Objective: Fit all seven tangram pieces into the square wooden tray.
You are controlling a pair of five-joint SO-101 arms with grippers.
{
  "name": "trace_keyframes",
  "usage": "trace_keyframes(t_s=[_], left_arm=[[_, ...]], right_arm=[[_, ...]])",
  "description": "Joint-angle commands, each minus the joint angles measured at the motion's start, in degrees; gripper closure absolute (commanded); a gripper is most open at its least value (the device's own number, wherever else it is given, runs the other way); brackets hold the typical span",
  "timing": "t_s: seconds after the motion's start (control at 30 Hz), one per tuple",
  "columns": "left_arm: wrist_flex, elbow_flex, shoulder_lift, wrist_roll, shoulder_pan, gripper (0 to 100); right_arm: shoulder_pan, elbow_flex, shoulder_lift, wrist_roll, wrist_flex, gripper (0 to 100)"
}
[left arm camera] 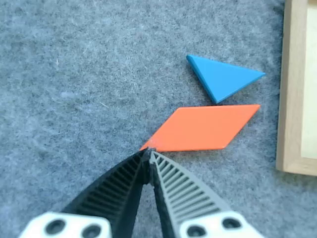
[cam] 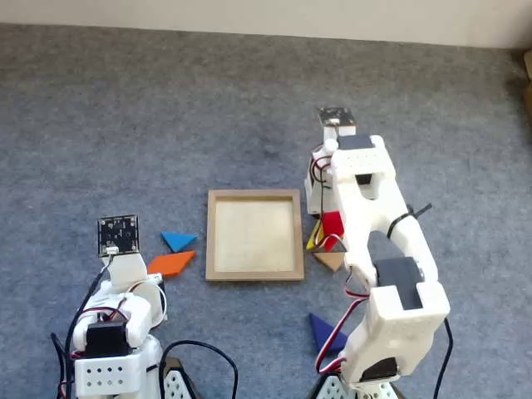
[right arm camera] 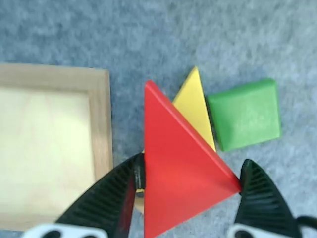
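The square wooden tray [cam: 253,268] lies in the middle of the carpet with nothing in it. My right gripper [right arm camera: 188,176] is shut on a red triangle [right arm camera: 178,163], held just off the tray's right side [right arm camera: 101,119] and over a yellow triangle [right arm camera: 195,106]. A green square [right arm camera: 245,114] lies beside the yellow one. My left gripper [left arm camera: 148,151] is shut, its tips touching a corner of the orange parallelogram [left arm camera: 203,128]. A light blue triangle [left arm camera: 223,78] lies just beyond it, left of the tray [left arm camera: 290,99].
A tan triangle [cam: 330,259] lies under the right arm by the tray's right front corner. A dark blue triangle [cam: 322,331] rests near the right arm's base. Grey carpet stretches open behind the tray and to the far left.
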Motion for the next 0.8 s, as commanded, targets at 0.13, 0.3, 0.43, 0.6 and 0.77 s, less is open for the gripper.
trace_keyframes(t_s=[0.13, 0.3, 0.43, 0.6, 0.77], left_arm=[[0.18, 1.19, -0.04, -0.44, -0.40, 99], [0.18, 1.19, -0.04, -0.44, -0.40, 99], [0.18, 1.19, -0.04, -0.44, -0.40, 99], [0.18, 1.19, -0.04, -0.44, -0.40, 99], [0.18, 1.19, -0.04, -0.44, -0.40, 99]], right_arm=[[-5.85, -0.22, -7.78, -1.49, 0.84, 75.2], [-12.88, -0.66, -10.15, -6.42, 2.33, 75.2], [-17.98, -0.66, -10.07, -11.25, 1.63, 75.2], [-23.43, -0.13, -9.98, -17.05, -2.33, 75.2], [-27.65, 4.09, -9.98, -22.07, -9.80, 75.2]])
